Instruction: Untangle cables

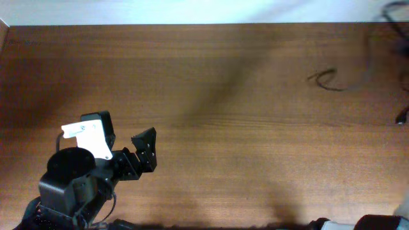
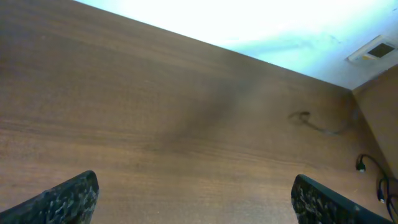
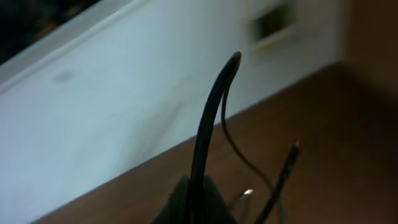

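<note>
A thin black cable (image 1: 329, 80) swings in a small loop above the wooden table at the far right; it also shows in the left wrist view (image 2: 305, 117). More black cable ends (image 1: 402, 117) lie at the right edge, and they show in the left wrist view (image 2: 362, 164) too. My left gripper (image 1: 144, 151) is open and empty at the front left, far from the cables, with its fingers wide apart (image 2: 196, 199). My right gripper (image 3: 196, 200) is shut on a black cable (image 3: 211, 112) that arches up from the fingers. Further strands and a metallic-tipped plug (image 3: 247, 194) hang beside it.
The wooden table (image 1: 211, 96) meets a white wall at the back. A dark cord (image 1: 395, 11) hangs at the top right corner. Only the base of the right arm (image 1: 377, 223) shows in the overhead view, at the bottom right edge.
</note>
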Robot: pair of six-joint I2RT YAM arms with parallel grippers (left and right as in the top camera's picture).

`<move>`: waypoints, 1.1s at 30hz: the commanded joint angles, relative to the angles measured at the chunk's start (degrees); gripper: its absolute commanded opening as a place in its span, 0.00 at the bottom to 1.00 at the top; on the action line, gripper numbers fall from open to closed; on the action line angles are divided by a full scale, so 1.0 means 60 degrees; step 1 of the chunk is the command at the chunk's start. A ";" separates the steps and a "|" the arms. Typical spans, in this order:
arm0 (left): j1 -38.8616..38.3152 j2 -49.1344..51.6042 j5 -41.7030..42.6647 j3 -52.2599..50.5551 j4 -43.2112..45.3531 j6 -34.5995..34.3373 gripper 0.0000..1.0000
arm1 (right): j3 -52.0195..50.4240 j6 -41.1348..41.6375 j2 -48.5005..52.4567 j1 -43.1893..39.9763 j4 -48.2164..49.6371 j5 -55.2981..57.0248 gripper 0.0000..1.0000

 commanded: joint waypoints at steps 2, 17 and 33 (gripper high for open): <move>-0.0029 -0.0040 0.0007 0.0044 0.0022 0.0149 0.99 | 0.0219 -0.0506 -0.0237 -0.2404 0.0339 0.0535 0.04; -0.0029 -0.0036 0.0004 0.0044 0.0277 0.0120 0.99 | 0.0215 0.0612 0.1002 -0.4696 -0.0820 0.1002 0.99; -0.0025 -0.0040 -0.2637 0.0066 0.2510 0.0124 0.99 | 0.0047 -0.0299 -0.2827 -0.1810 -0.3767 -0.0204 0.99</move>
